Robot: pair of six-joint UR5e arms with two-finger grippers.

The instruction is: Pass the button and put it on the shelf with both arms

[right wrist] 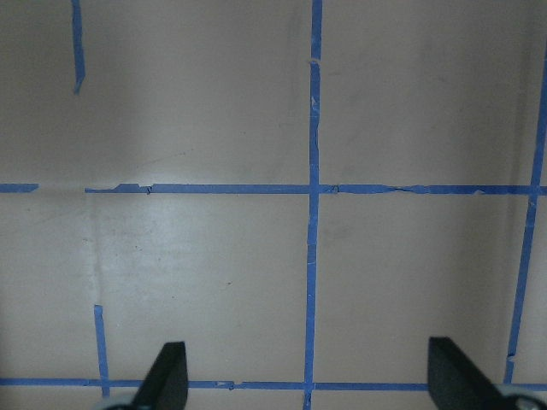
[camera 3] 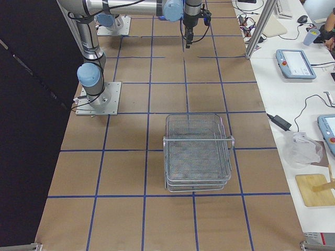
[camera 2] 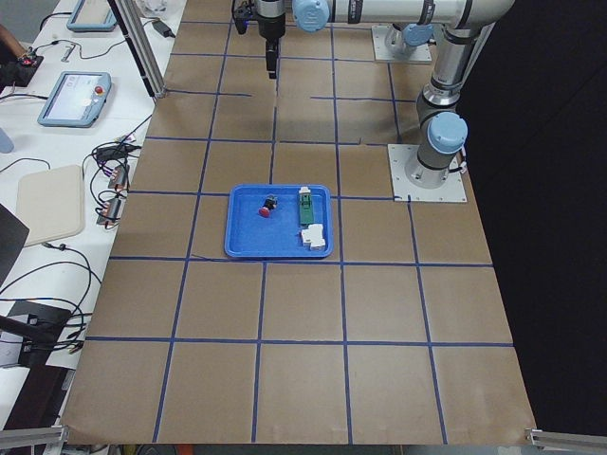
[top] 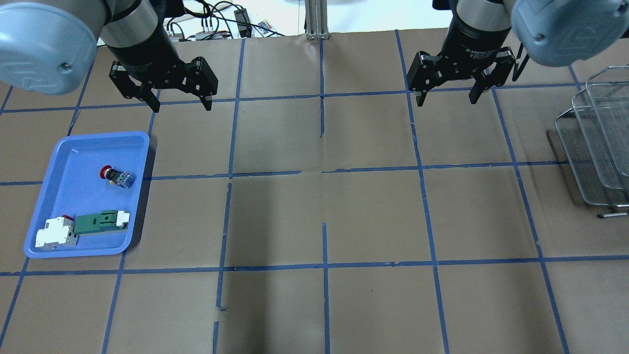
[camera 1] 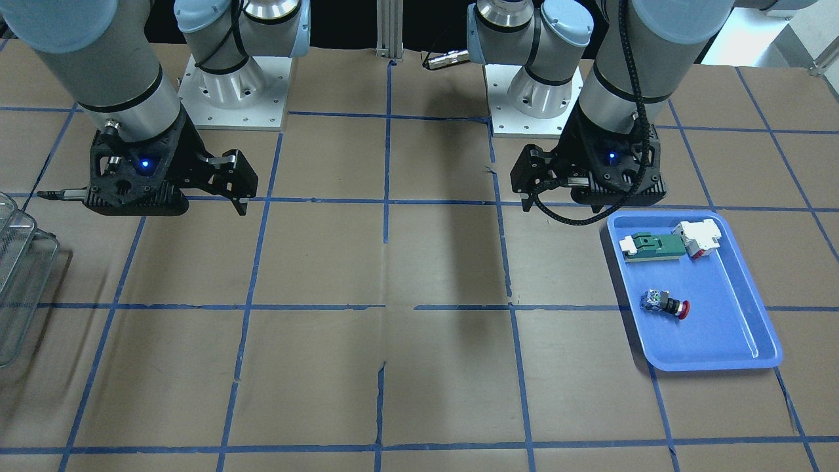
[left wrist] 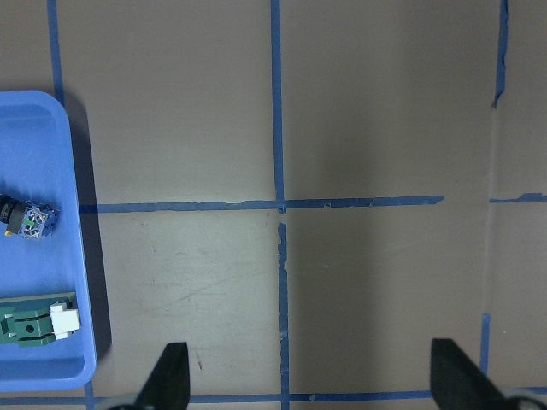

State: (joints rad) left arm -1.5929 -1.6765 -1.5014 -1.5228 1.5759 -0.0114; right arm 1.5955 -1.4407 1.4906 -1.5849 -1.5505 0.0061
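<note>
The button, with a red cap and a whitish rear block, lies on its side in the blue tray at the table's left. It also shows in the front view and at the left wrist view's edge. My left gripper is open and empty, raised beyond the tray's far right corner. My right gripper is open and empty, left of the wire-mesh shelf. The shelf stands at the table's right end. Both wrist views show the fingers wide apart over bare table.
The tray also holds a white-and-red blocky part and a flat green-and-white part at its near end. Brown paper with a blue tape grid covers the table. The arm bases stand on the robot's side.
</note>
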